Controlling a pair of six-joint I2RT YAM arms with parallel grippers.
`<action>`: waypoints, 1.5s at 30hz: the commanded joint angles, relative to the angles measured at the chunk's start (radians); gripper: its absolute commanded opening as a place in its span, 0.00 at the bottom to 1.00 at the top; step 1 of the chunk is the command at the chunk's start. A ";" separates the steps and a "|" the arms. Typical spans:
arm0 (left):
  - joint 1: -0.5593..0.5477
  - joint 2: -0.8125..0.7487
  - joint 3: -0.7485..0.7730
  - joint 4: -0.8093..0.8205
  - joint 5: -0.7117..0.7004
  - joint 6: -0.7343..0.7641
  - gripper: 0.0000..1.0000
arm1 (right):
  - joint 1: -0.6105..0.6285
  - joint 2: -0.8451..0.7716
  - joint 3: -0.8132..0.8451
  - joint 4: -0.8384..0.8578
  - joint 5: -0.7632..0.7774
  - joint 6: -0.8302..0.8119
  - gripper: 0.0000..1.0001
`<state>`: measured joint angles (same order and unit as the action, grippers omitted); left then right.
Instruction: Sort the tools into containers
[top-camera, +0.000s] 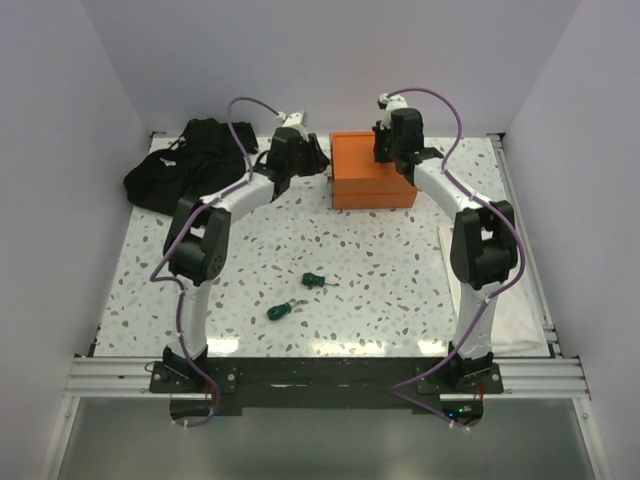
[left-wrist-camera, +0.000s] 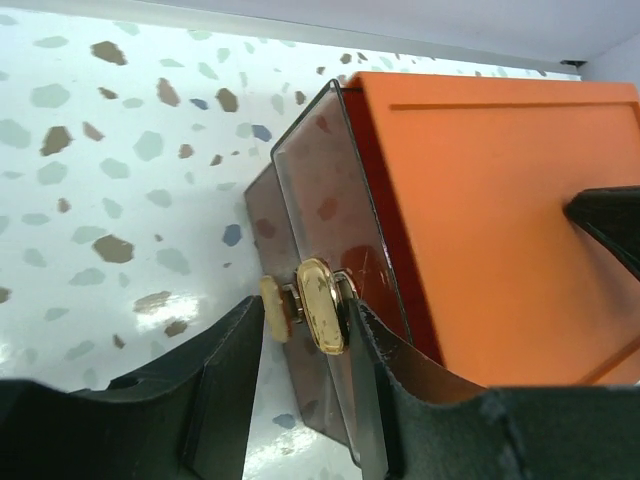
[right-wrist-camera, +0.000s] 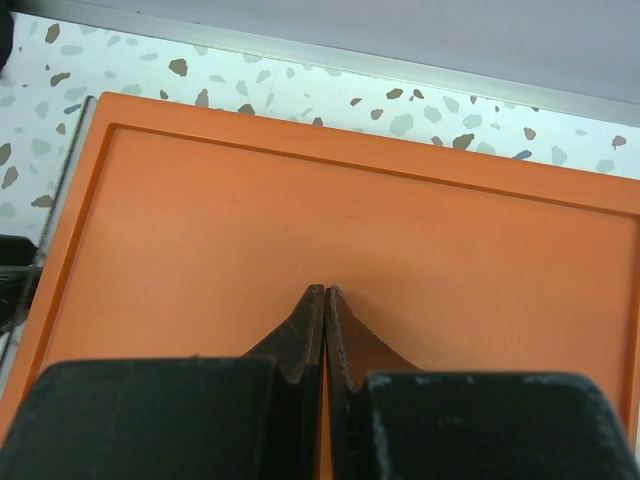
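Observation:
The orange box (top-camera: 372, 172) stands at the back middle of the table. Clear drawers with gold handles are set in its left side. My left gripper (left-wrist-camera: 305, 305) has its fingers on either side of a gold handle and is part open; in the top view it (top-camera: 318, 160) is at the box's left edge. My right gripper (right-wrist-camera: 326, 290) is shut and empty, tips on the box's flat top (right-wrist-camera: 330, 200); it also shows in the top view (top-camera: 388, 138). Two green-handled screwdrivers (top-camera: 314, 280) (top-camera: 283, 310) lie on the table's near middle.
A black cloth heap (top-camera: 185, 165) lies at the back left. A white sheet (top-camera: 515, 310) lies along the right edge, beside the right arm. A raised rail borders the speckled table (top-camera: 380, 260) at the back and sides.

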<state>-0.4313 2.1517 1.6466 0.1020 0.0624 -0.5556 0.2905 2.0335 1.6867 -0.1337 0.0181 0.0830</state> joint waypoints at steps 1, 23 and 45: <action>0.086 -0.107 -0.070 -0.088 -0.090 0.054 0.43 | 0.015 0.044 -0.058 -0.193 0.019 -0.019 0.01; 0.184 -0.344 -0.194 0.069 0.060 0.192 0.47 | 0.015 0.054 -0.054 -0.195 0.025 -0.028 0.01; -0.138 -0.552 -0.657 -0.478 0.610 1.528 0.52 | 0.021 0.059 -0.047 -0.192 0.017 -0.035 0.01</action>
<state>-0.5076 1.6562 1.0473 -0.3756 0.7631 0.8272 0.2974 2.0335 1.6863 -0.1337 0.0353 0.0605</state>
